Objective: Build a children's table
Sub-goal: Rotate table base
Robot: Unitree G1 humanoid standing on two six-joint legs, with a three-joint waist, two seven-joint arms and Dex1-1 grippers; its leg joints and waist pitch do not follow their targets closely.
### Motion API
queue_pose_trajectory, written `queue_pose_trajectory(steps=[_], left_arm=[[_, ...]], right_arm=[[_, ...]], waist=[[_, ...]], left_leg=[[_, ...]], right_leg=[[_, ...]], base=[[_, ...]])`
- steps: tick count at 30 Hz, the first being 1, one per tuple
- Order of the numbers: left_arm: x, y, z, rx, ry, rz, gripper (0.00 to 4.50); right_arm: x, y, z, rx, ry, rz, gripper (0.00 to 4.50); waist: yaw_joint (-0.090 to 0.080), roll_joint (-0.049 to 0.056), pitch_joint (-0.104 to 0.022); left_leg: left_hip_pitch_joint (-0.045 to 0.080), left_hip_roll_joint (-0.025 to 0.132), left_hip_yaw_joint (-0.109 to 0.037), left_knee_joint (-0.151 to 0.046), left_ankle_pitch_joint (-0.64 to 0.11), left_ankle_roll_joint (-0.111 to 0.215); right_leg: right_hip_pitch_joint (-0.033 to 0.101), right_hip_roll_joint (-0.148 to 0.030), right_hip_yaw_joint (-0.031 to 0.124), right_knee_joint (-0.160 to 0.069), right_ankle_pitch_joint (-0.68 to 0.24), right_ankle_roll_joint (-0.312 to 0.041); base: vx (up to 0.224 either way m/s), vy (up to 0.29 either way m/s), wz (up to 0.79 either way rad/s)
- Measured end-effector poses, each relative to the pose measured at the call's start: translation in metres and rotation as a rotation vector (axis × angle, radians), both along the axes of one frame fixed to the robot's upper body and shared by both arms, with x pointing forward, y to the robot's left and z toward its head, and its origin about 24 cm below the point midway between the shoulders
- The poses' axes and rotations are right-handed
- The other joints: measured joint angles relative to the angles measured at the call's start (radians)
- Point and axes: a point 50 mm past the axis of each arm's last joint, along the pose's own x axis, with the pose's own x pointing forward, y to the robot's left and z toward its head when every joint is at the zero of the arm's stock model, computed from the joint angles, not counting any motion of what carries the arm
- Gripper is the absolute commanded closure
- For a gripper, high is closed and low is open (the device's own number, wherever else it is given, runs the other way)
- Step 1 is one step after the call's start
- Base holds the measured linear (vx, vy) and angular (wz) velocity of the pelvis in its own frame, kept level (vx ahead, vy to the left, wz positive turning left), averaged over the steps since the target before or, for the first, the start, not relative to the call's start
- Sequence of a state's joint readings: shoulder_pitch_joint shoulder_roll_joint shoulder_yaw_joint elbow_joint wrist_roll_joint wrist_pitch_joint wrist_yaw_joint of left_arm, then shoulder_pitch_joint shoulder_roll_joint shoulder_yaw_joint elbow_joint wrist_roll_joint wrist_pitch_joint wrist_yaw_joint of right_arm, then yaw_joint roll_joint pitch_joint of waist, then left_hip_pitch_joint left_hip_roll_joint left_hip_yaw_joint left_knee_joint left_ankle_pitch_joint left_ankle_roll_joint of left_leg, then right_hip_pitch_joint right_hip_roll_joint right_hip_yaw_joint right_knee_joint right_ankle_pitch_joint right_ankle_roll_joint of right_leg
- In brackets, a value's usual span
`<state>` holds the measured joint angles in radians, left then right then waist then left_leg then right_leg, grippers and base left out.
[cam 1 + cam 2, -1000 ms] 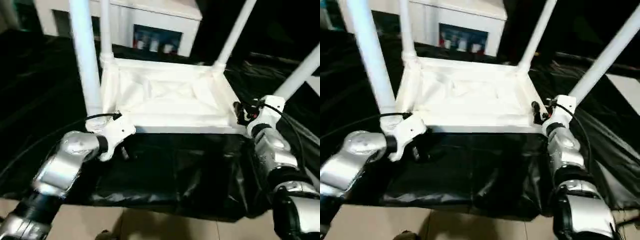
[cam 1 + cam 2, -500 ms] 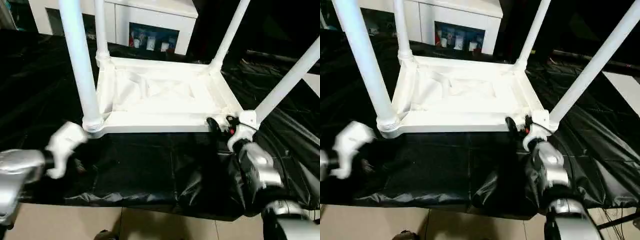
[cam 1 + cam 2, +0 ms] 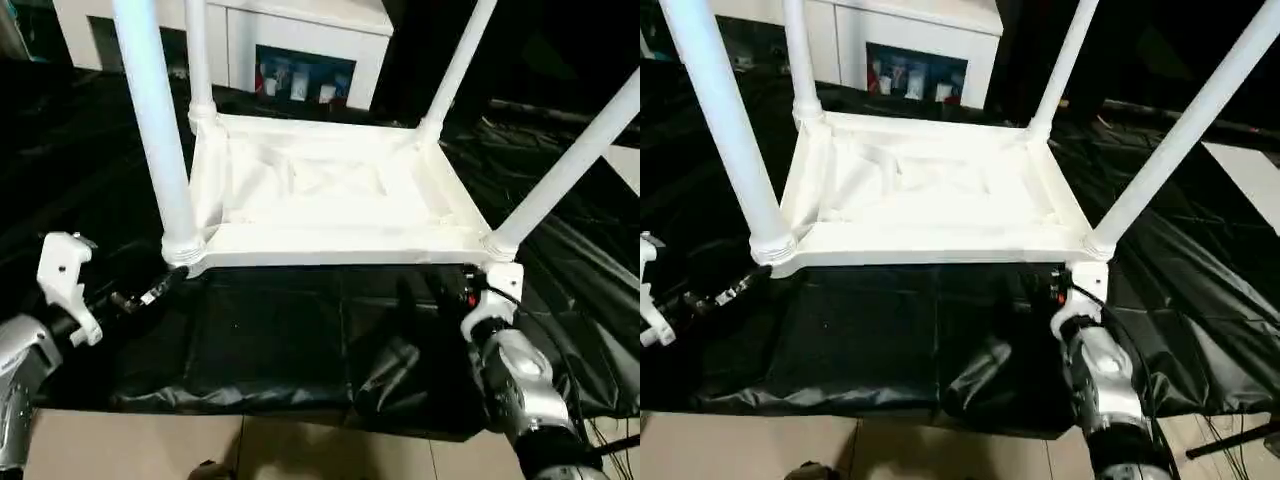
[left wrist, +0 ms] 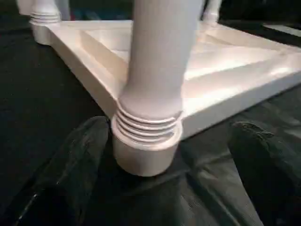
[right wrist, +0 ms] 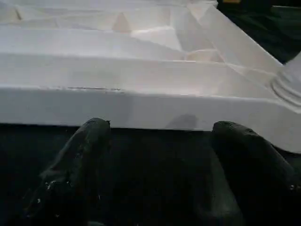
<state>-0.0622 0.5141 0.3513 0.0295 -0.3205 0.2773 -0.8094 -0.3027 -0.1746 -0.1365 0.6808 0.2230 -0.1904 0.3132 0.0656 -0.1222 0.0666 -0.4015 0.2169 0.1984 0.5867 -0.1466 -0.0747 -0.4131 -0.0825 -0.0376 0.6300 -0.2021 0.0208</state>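
Observation:
The children's table (image 3: pixel 330 190) lies upside down on a black sheet, ribbed underside up. Four white legs stand in its corner sockets: near left (image 3: pixel 150 120), far left (image 3: pixel 197 60), far right (image 3: pixel 460 60) and near right (image 3: pixel 565 170). My left gripper (image 3: pixel 135 298) hangs open just left of the near-left socket (image 4: pixel 146 146); in the left wrist view the socket sits between the spread fingers, untouched. Below the near-right corner my right gripper (image 3: pixel 450 290) is open and faces the table's front rim (image 5: pixel 141 106) with a gap to it. Neither gripper holds anything.
The black sheet (image 3: pixel 280 340) covers the work surface and wrinkles near its front edge, where pale floor (image 3: pixel 150 450) shows. A white cabinet (image 3: pixel 310 30) with glass doors stands behind the table. A cable (image 3: pixel 590 440) trails at the lower right.
My left gripper has drawn back leftward from the near-left leg's socket. My right gripper has dropped from the near-right corner to below the front rim. The camera has also shifted.

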Motion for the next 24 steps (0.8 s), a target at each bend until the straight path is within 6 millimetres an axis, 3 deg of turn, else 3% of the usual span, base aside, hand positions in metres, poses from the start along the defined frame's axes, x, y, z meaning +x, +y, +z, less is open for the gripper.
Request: queue_pose_trajectory(steps=[6,11,18,24], left_arm=[[0.031,-0.014,0.017,-0.096,-0.133,0.055,0.04],[0.053,-0.046,0.033,-0.222,-0.192,-0.030,0.04],[0.059,-0.057,0.032,-0.284,-0.171,-0.078,0.04],[0.047,-0.091,0.035,-0.356,-0.064,-0.407,0.04]], right_arm=[[0.002,0.004,0.000,-0.010,0.017,0.019,0.76],[0.007,0.007,0.001,-0.023,0.023,0.035,0.76],[0.009,0.009,-0.001,-0.033,0.048,0.043,0.76],[0.018,0.014,-0.001,-0.043,0.075,0.060,0.76]], waist=[[0.013,-0.003,-0.001],[0.021,-0.002,0.000],[0.025,-0.002,-0.001],[0.034,-0.002,0.000]], left_leg=[[0.000,0.000,0.000,0.001,0.000,0.000],[0.000,0.000,0.000,0.001,0.000,0.000],[0.000,0.001,0.000,0.001,0.001,-0.001],[0.000,0.001,0.001,0.003,0.001,-0.001]], right_leg=[[0.001,0.000,0.000,0.000,0.000,0.001],[0.000,0.000,0.000,0.000,0.003,-0.001],[0.000,0.001,0.000,-0.001,0.003,0.000],[0.002,0.000,0.000,0.000,0.003,-0.001]], base=[[0.000,0.000,0.00],[0.000,0.000,0.00],[0.000,0.000,0.00],[0.000,0.000,0.00]])
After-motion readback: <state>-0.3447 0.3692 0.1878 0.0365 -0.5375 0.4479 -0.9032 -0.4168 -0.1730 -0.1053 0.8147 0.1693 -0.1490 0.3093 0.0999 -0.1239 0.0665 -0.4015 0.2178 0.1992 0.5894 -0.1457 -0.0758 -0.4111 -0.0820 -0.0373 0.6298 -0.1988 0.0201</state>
